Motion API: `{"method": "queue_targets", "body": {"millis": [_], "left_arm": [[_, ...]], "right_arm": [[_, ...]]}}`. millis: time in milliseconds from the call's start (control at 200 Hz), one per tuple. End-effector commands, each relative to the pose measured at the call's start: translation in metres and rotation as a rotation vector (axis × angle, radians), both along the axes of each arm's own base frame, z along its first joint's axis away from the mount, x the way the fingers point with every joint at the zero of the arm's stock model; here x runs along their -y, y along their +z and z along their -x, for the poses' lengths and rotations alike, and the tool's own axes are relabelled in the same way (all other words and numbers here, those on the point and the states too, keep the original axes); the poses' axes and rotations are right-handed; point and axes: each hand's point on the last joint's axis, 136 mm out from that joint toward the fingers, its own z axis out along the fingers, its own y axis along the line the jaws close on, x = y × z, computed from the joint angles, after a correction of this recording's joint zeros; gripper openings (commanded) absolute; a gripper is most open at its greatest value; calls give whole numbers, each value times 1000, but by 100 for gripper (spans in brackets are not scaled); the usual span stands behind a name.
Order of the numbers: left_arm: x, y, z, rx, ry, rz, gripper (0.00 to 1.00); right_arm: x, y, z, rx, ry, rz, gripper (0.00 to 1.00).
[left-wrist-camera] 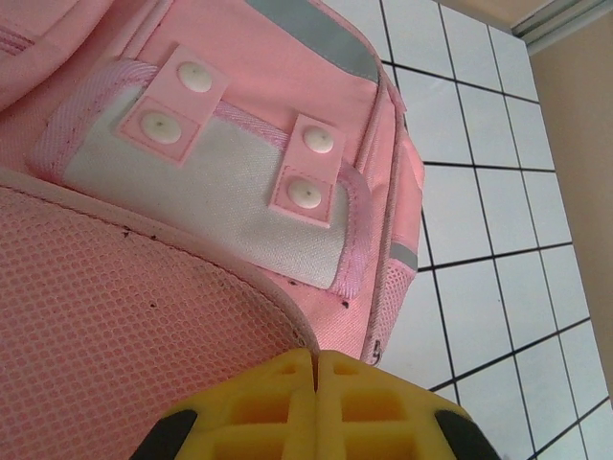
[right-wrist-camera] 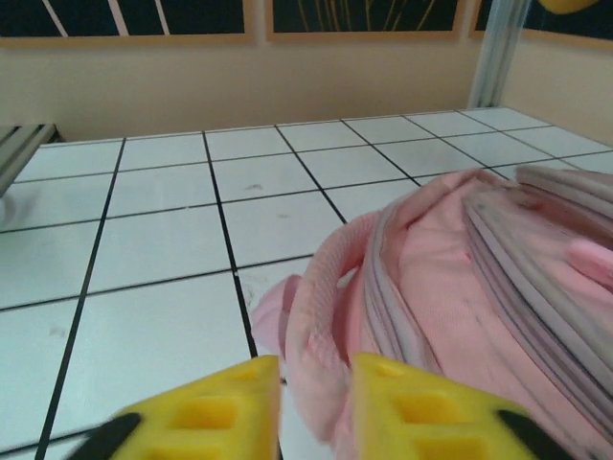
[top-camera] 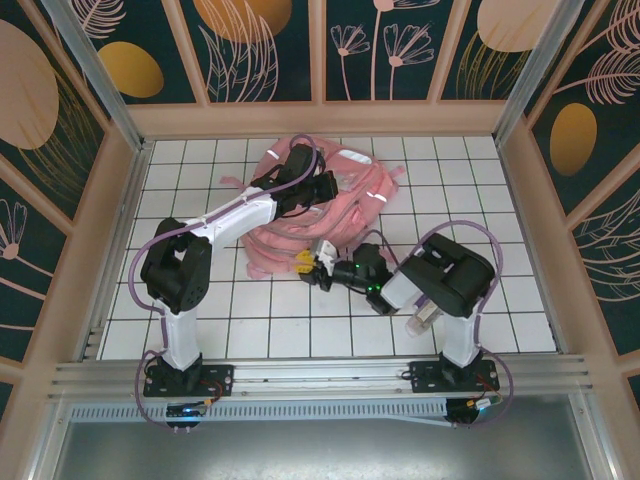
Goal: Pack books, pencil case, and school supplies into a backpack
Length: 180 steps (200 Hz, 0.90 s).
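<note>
The pink backpack (top-camera: 350, 205) lies crumpled at the middle back of the tiled table. My left gripper (top-camera: 322, 188) rests on top of it. In the left wrist view its yellow jaws (left-wrist-camera: 314, 369) are shut on the piped edge of the backpack's mesh panel (left-wrist-camera: 144, 316). My right gripper (top-camera: 306, 263) sits at the backpack's near edge. There its jaws (right-wrist-camera: 316, 402) stand apart around a fold of pink fabric (right-wrist-camera: 330, 316), with a gap on the left side. A small whitish translucent tube (top-camera: 421, 320), perhaps one of the school supplies, lies by the right arm. The books and the pencil case are out of view.
Pink straps (top-camera: 262, 262) trail from the backpack toward the left arm. Wooden walls (top-camera: 320, 118) with metal posts enclose the white tiled table (top-camera: 270, 335). Bare tiles stretch along the near side and the far right.
</note>
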Motion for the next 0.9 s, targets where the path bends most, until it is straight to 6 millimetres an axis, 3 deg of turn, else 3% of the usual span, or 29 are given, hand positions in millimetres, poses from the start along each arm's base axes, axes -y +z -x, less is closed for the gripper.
{"method": "queue_targets", "body": {"millis": [0,155,210,305,370,430,460,510,581,651,761,896], "left_arm": [[17,41,-6,100,-57,110,0],[38,38,10,154,-281,93,0],[38,41,18,190,-350,65,15],[20,56,23,278,-354,-16,42],[5,65,32,335,-373,-69,50],[-9,65,41,356,-386,-110,51],[-17,73,49,381,-399,-116,51],[-26,68,63,395,-441,-139,50],[-39,52,85,404,-505,-183,45],[-49,32,109,421,-584,-215,43],[-56,12,143,512,-713,-216,44],[-67,12,151,680,-705,-248,46]], "right_arm": [[30,60,0,182,-44,-136,32],[82,97,-11,286,-183,-221,38],[101,108,-19,310,-248,-244,42],[138,132,-51,262,-464,-335,51],[163,145,-71,221,-610,-385,57],[172,151,-80,206,-672,-378,60],[169,151,-83,213,-663,-337,60],[151,145,-79,280,-538,-191,60],[115,106,-57,396,-203,124,60],[97,64,-42,474,60,374,60],[88,24,-50,383,220,557,58],[71,5,-72,381,248,674,59]]}}
